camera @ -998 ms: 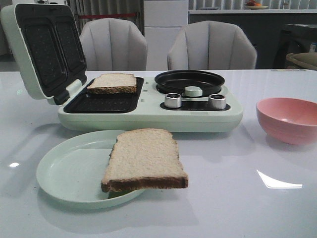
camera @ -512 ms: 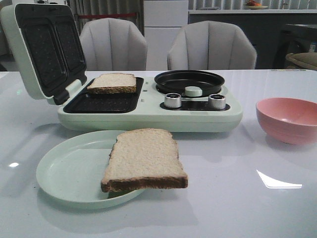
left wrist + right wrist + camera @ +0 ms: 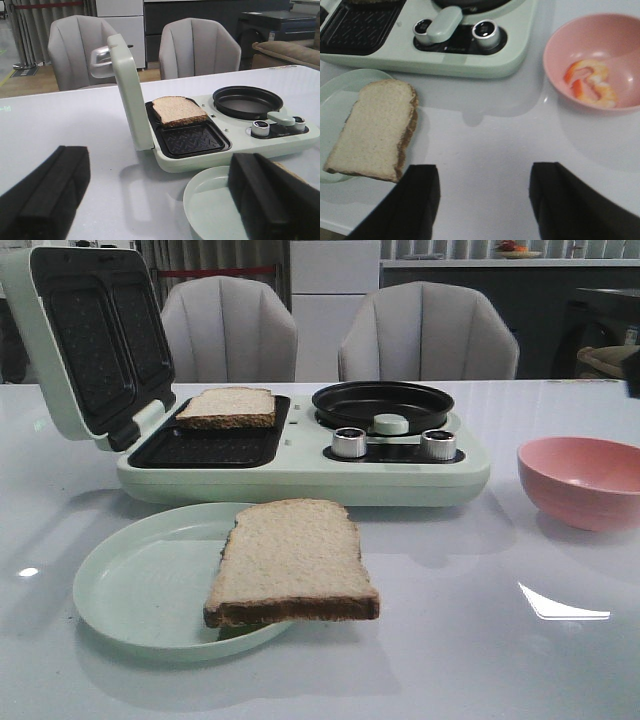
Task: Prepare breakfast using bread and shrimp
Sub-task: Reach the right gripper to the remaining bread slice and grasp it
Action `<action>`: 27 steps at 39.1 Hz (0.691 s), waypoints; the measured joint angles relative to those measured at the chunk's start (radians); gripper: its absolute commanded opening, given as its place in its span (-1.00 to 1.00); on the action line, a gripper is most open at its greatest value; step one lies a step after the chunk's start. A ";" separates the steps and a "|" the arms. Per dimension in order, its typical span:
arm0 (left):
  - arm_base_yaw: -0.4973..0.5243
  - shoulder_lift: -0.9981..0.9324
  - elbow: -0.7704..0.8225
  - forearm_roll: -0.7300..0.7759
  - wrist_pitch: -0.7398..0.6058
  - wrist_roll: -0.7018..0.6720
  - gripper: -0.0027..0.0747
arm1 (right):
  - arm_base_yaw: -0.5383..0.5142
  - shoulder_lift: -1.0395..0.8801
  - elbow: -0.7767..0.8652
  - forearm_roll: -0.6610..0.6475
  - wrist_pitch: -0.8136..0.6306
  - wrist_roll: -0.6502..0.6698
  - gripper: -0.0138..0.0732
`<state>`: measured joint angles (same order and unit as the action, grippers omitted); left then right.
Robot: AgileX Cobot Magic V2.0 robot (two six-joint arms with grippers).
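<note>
One slice of bread [image 3: 292,560] lies on a pale green plate [image 3: 140,580] and overhangs its near rim. A second slice [image 3: 227,406] rests on the rear sandwich tray of the open mint-green sandwich maker [image 3: 300,480]. Pinkish-orange shrimp [image 3: 590,82] lie in the pink bowl [image 3: 620,40]. My right gripper [image 3: 485,200] is open over bare table between the plate's bread [image 3: 375,130] and the bowl, holding nothing. My left gripper [image 3: 157,200] is open and empty, high over the table beside the plate [image 3: 215,205], facing the maker's bread [image 3: 178,110].
A round black pan [image 3: 382,405] and two silver knobs [image 3: 349,443] sit on the maker's right half. Its lid [image 3: 85,340] stands open at the left. The pink bowl [image 3: 580,495] is at the right. Two grey chairs [image 3: 428,335] stand behind the table.
A dark shape has come in at the right edge of the front view. Bread, plate, bowl and sandwich maker have not moved.
</note>
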<state>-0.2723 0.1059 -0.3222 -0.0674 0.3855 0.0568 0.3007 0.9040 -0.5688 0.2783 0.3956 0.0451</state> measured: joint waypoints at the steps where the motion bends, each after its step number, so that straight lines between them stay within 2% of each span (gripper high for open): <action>1: 0.000 0.000 0.000 0.000 0.000 0.000 0.67 | 0.003 0.030 -0.021 0.024 0.004 0.000 0.48; 17: 0.000 0.000 0.000 0.000 0.000 0.000 0.67 | 0.012 0.545 -0.330 0.257 0.088 -0.031 0.48; 23: 0.000 0.000 0.000 0.000 0.000 0.000 0.67 | 0.012 0.684 -0.393 0.421 0.110 -0.163 0.48; 27: 0.000 0.000 0.000 0.000 0.000 0.000 0.67 | 0.012 0.781 -0.433 0.581 0.152 -0.333 0.48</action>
<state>-0.2723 0.1059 -0.3222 -0.0674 0.3855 0.0568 0.3122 1.6852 -1.0022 0.8592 0.5472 -0.2876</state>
